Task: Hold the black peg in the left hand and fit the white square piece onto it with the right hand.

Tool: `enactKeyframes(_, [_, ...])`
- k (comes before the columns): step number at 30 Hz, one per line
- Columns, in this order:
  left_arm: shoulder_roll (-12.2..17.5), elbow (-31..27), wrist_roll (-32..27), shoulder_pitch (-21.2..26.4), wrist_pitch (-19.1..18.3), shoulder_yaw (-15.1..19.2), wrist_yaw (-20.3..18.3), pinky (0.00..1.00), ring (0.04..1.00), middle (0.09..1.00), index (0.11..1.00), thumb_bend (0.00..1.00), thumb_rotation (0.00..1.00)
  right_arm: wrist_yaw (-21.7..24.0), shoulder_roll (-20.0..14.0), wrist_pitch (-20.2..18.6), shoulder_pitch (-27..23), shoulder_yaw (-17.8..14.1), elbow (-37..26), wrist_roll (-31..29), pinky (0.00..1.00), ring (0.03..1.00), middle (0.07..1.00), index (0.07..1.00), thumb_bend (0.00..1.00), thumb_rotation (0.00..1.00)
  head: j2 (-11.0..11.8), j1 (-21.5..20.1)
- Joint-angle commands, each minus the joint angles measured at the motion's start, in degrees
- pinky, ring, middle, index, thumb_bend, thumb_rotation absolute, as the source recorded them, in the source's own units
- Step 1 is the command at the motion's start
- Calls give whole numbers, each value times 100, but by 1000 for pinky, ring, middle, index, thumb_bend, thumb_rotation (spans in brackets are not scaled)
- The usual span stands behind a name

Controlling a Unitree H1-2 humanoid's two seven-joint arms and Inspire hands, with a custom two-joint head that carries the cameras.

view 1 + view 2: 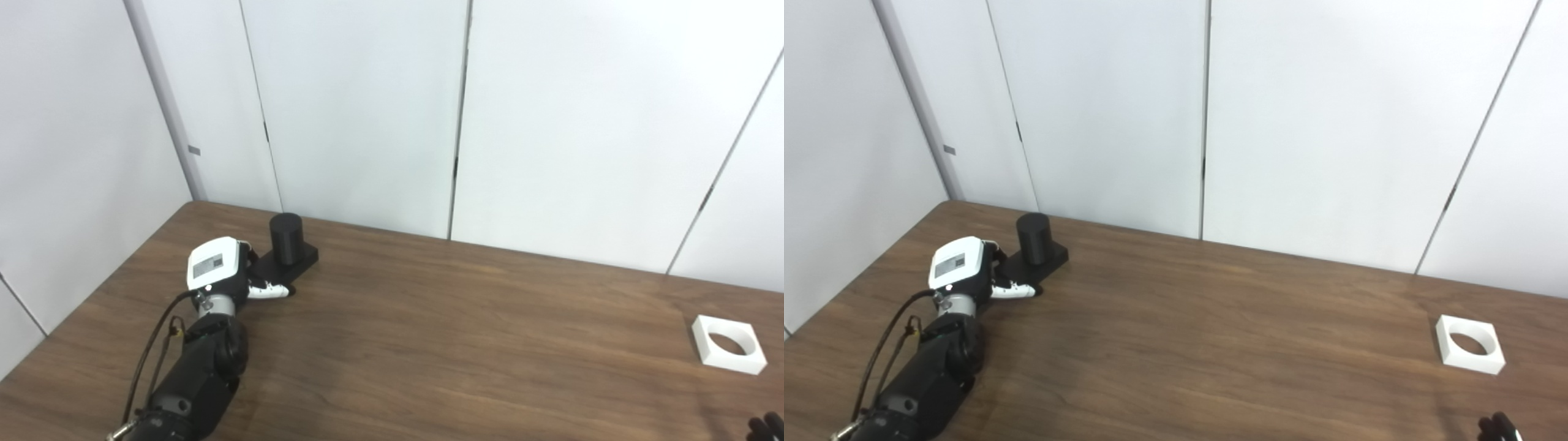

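Observation:
The black peg, a short cylinder on a flat black base, stands at the table's far left near the wall. My left hand is at the near-left end of that base. Its white thumb lies along the base's near edge and its fingers curl over the far side, mostly hidden behind the hand's white back. The white square piece, with a round hole, lies flat at the right edge of the table. Of my right hand only dark fingertips show at the bottom right corner, well short of the white piece.
The brown wooden table runs back to white wall panels. A cable loops beside my left forearm.

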State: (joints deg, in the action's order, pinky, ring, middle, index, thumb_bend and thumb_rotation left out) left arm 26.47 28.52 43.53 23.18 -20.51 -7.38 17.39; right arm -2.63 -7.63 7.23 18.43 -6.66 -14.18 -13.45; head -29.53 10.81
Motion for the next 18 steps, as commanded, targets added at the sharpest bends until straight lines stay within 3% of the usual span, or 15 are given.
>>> enactKeyframes(1, [193,14,50,201,103,5,209,677,741,704,481,514,59,44,285,94,39,54,27,-33,1000,972,940,944,764,957,-7,0])
enactKeyframes(11, [168,36,-76,170,224,12,332,632,716,694,483,516,53,40,299,79,63,62,-24,-30,1000,964,922,933,753,956,-41,-47])
enactKeyframes(18, [60,-634,-512,-9,106,204,-123,619,730,717,486,513,54,40,284,-61,90,91,-109,-43,1000,973,912,922,739,965,-88,-117])
